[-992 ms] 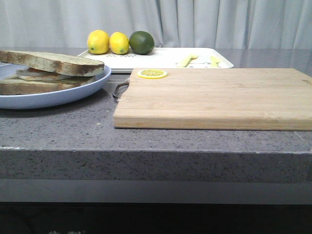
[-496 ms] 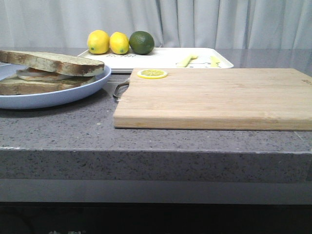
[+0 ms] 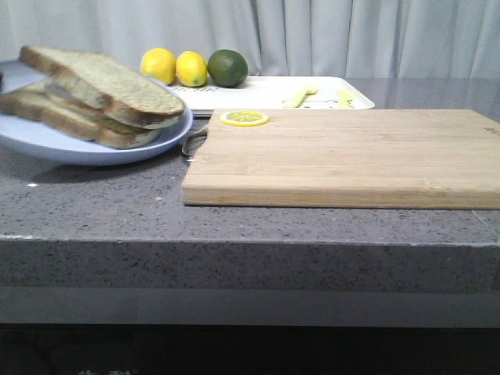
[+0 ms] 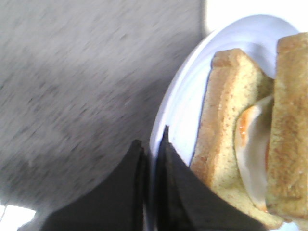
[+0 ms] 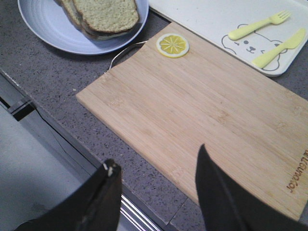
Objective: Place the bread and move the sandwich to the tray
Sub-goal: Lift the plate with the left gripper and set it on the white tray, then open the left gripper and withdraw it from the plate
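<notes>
My left gripper [image 4: 151,159] pinches the blue plate [image 4: 175,103] rim, tilting the sandwich [image 3: 101,94]; right gripper [image 5: 156,185] spread above the cutting board [image 5: 202,113].

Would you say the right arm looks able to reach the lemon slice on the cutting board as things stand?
Probably yes: the right gripper is open above the cutting board, and nothing lies between it and the lemon slice at the board's far corner.

plate [image 3: 47,141]: lifted, tilted since before | sandwich [image 3: 101,94]: raised, slanting with it
</notes>
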